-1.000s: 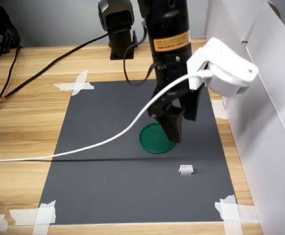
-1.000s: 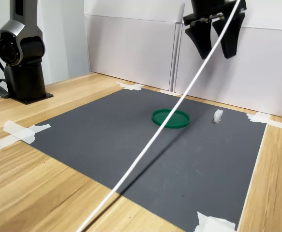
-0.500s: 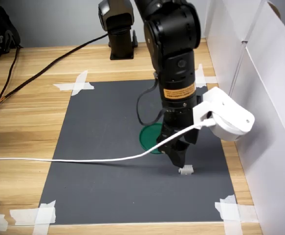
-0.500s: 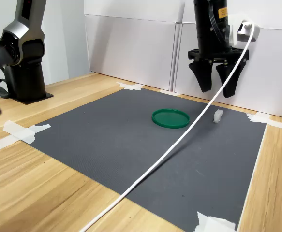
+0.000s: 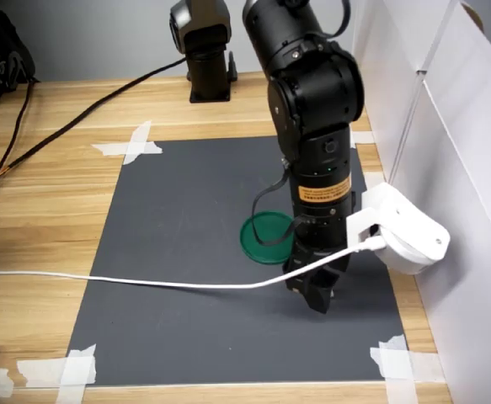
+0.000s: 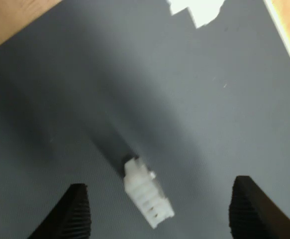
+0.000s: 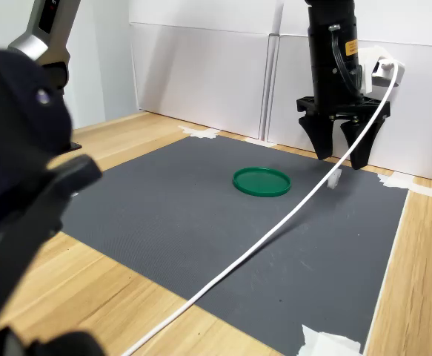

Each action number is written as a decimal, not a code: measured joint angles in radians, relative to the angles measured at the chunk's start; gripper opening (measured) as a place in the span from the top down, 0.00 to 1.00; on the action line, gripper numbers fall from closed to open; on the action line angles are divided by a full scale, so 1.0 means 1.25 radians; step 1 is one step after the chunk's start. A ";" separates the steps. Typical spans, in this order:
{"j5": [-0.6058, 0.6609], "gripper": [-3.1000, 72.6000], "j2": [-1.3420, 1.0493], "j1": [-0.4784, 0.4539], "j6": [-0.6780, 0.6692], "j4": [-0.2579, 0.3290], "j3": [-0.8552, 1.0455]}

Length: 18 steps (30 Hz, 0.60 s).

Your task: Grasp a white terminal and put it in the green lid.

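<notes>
The gripper [image 7: 341, 159] hung low over the dark mat [image 5: 186, 236] with its jaws spread wide, one finger [image 6: 74, 211] on each side of the white terminal [image 6: 147, 198], so that the little block lay between them and untouched. That straddle looked like the set-up for a pinch: the fingers needed only to come down a little and close across the part. In the wrist view the terminal lay at a slant to the line between the fingers, which might make it twist as the pads met it. In the first exterior view the arm's own body hid the terminal; in the second exterior view it showed only as a pale scrap behind the white cable [image 7: 275, 233], and I could not be sure how near the fingertips stood to the mat. The green lid [image 7: 261, 181] lay flat and empty just beside, toward the second exterior view's left, close enough for a short carry
</notes>
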 joint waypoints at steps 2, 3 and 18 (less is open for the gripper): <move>0.000 0.10 0.006 0.000 0.001 0.000 -0.003; 0.001 0.11 0.010 0.000 0.001 0.000 -0.003; 0.010 0.31 0.047 0.000 0.033 -0.009 -0.003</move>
